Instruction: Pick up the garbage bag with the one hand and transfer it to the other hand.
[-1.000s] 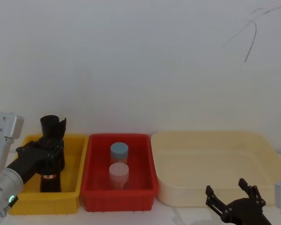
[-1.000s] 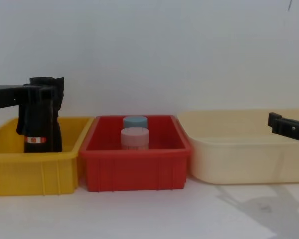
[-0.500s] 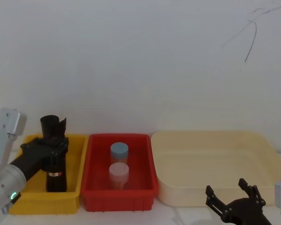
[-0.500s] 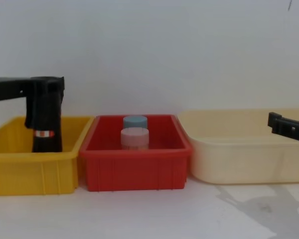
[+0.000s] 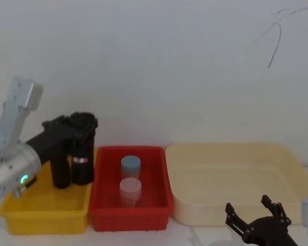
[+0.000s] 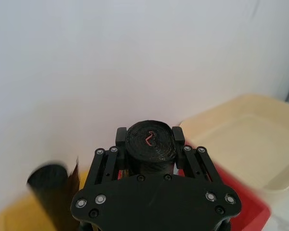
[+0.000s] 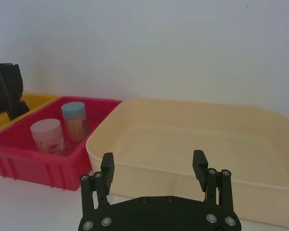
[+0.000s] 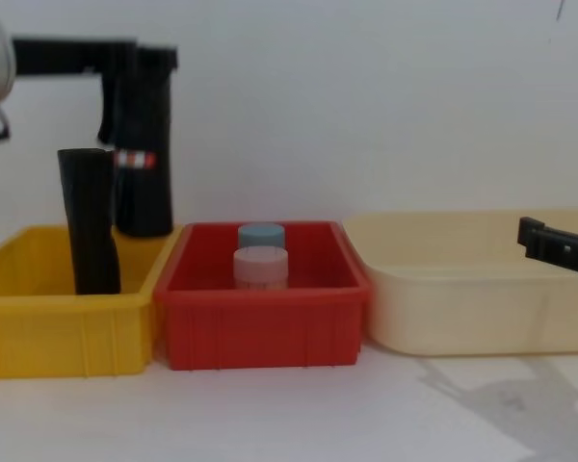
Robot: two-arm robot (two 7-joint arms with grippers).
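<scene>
The garbage bag [image 8: 143, 188], a black roll with a red-and-white band, hangs upright over the right end of the yellow bin [image 8: 58, 327]. My left gripper [image 8: 140, 60], on the green-lit arm, is shut on its top. In the head view the bag [image 5: 82, 166] hangs under the left gripper [image 5: 81, 123]. The left wrist view shows the bag's top [image 6: 151, 147] between the fingers [image 6: 120, 137]. My right gripper [image 5: 251, 207] is open at the lower right, in front of the cream tray; its fingers [image 7: 107, 163] hold nothing.
A plain black roll [image 8: 89, 226] stands in the yellow bin [image 5: 46, 218], left of the bag. The red bin [image 5: 128, 218] in the middle holds a blue-lidded jar [image 5: 130, 165] and a pink-lidded jar [image 5: 130, 188]. A wide cream tray [image 5: 236, 154] lies to the right.
My left gripper has lifted the garbage bag up out of the yellow bin and carried it to the right. The plain roll now stands alone. The right gripper has not moved.
</scene>
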